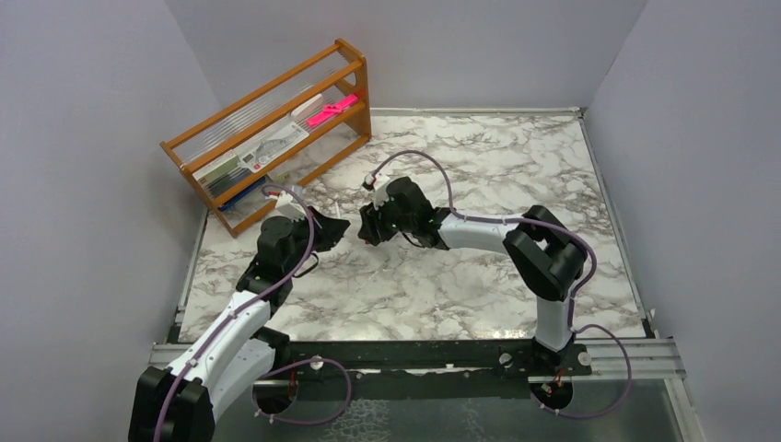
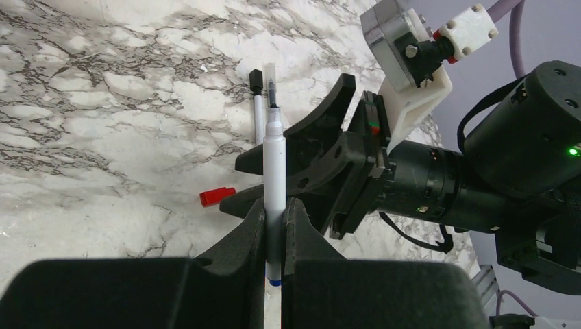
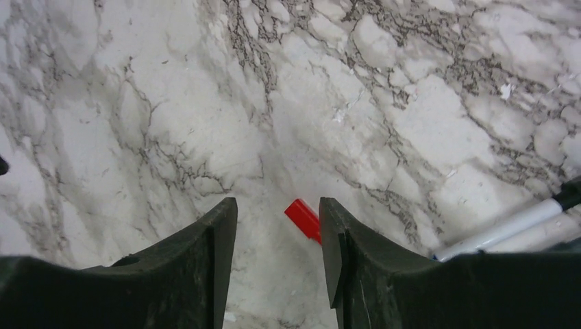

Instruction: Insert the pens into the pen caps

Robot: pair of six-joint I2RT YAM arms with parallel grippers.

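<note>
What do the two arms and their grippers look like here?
Both the left arm and right arm have white links, bulky black joint housings and a purple cable looping alongside. The left gripper and right gripper are black, with curved, tapering fingers. White camera mounts sit at the wrists; a green light shows on the right arm.

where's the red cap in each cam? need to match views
Top external: just a small red speck by the right gripper's fingertips.
Left wrist: red cap left of centre, just left of the white pen, by the tips of the right gripper.
Right wrist: red cap low centre, between the open jaws, nearer the right-hand one.
Shared landmark: the right gripper.
</note>
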